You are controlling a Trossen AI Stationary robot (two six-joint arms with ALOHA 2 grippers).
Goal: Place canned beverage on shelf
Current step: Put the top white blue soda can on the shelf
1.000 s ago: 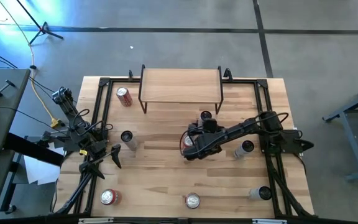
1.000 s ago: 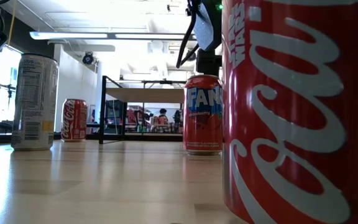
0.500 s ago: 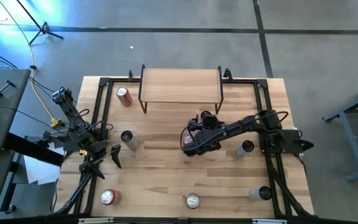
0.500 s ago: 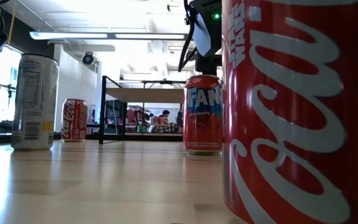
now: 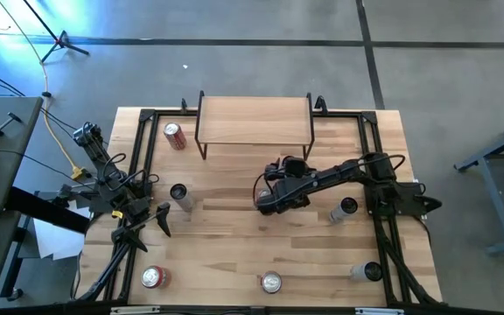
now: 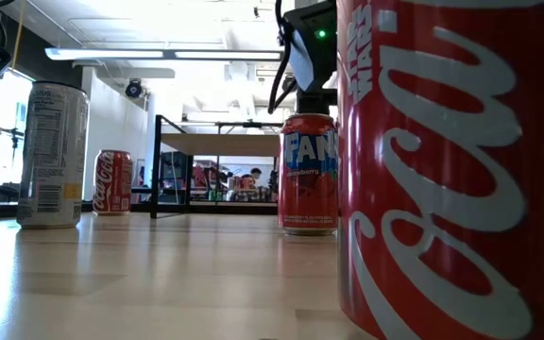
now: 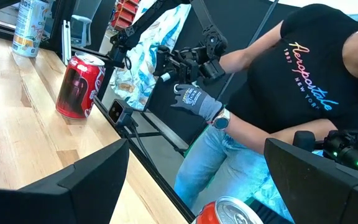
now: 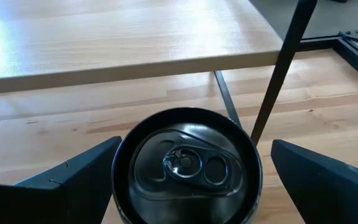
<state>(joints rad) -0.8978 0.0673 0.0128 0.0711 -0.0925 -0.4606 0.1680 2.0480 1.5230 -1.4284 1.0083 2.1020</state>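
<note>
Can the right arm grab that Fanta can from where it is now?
Probably not. The right gripper hangs just above the black-lidded can by the shelf, not the Fanta can, with fingers open either side of its top; nothing stands between them.

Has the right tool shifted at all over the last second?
Yes. In the high view the right tool has drawn back toward the shelf, hovering open above the black-lidded can.

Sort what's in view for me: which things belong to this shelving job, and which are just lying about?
In the job: black-lidded can by the shelf; light wood shelf on black metal legs; right gripper, open over that can.
Lying about: red cola can beside the shelf; silver can near the waiting left gripper.
</note>
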